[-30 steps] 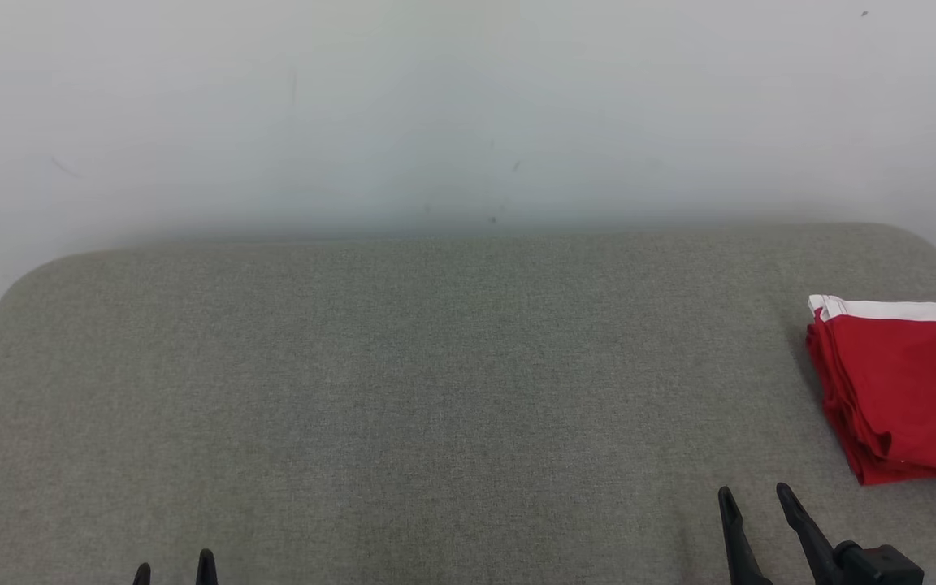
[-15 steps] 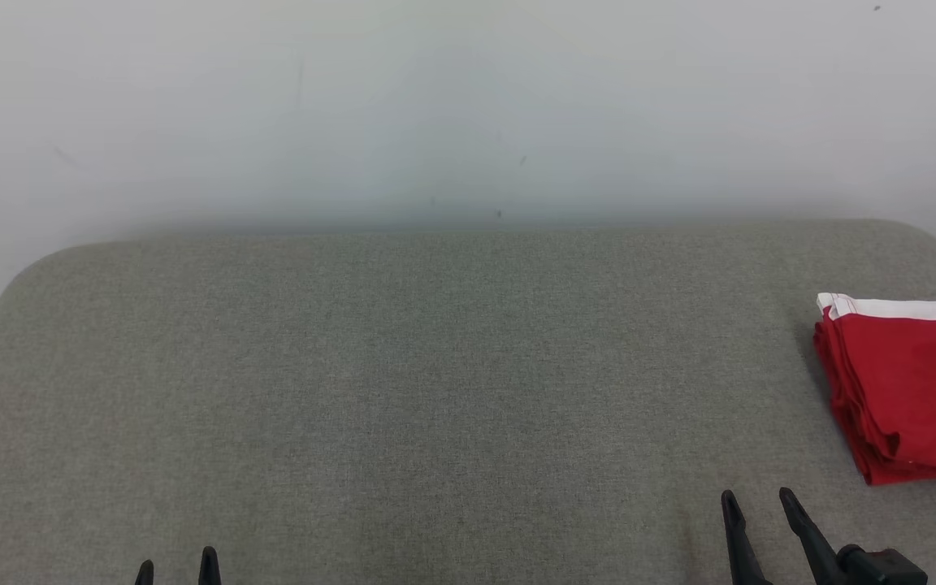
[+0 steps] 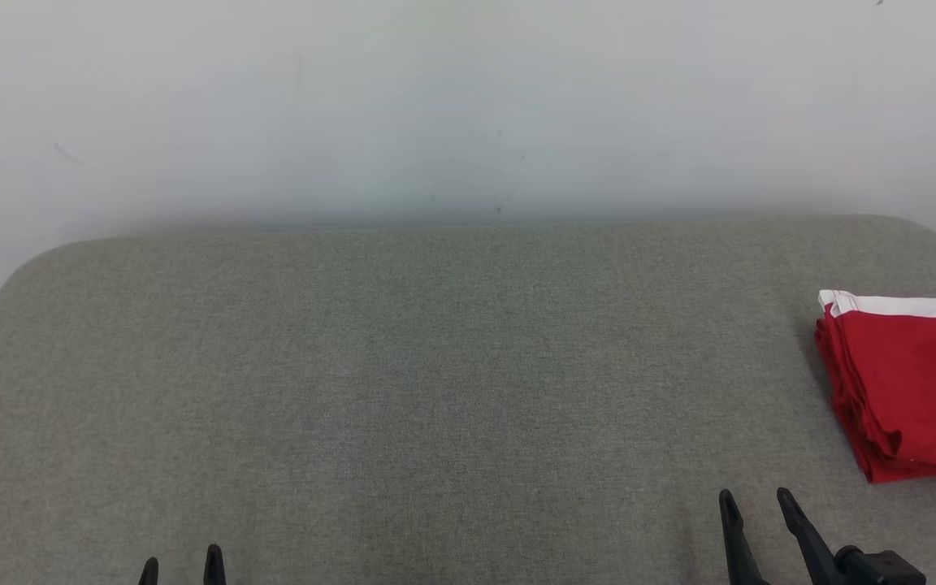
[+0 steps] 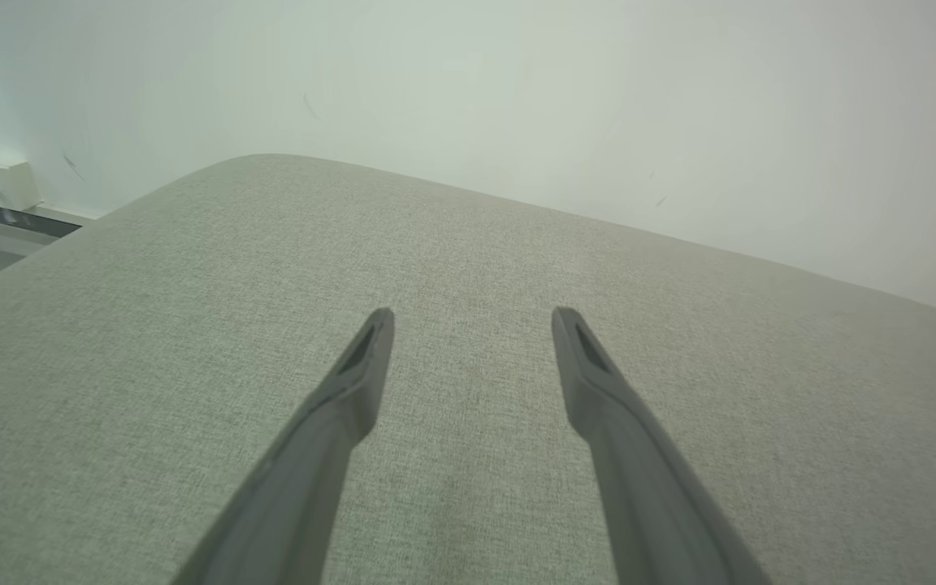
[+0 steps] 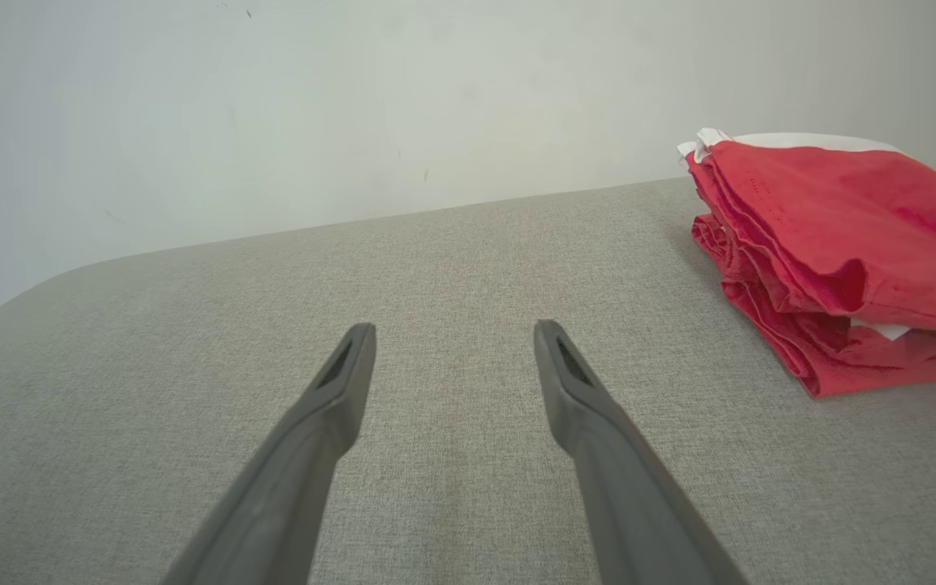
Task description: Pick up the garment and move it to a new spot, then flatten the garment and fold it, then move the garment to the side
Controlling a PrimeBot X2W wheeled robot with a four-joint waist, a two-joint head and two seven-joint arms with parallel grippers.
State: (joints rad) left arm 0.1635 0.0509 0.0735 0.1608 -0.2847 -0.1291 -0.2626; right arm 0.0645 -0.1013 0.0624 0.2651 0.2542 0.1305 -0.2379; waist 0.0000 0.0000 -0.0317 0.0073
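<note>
Pale, faintly scuffed wall [image 3: 435,97] backs a broad padded tabletop covered in grey woven cloth [image 3: 403,390], rounded at its far corners. At its right edge lies the red garment with a white band [image 3: 907,382], folded into a thick, soft stack with slightly rumpled layered edges. Folding and setting aside look done, so the next move likely calls only for staying clear. The right gripper [image 3: 754,492] sits near the stack but apart from it; the left gripper [image 3: 180,556] is near left. Both pairs of slim dark fingers are spread, holding nothing.
</note>
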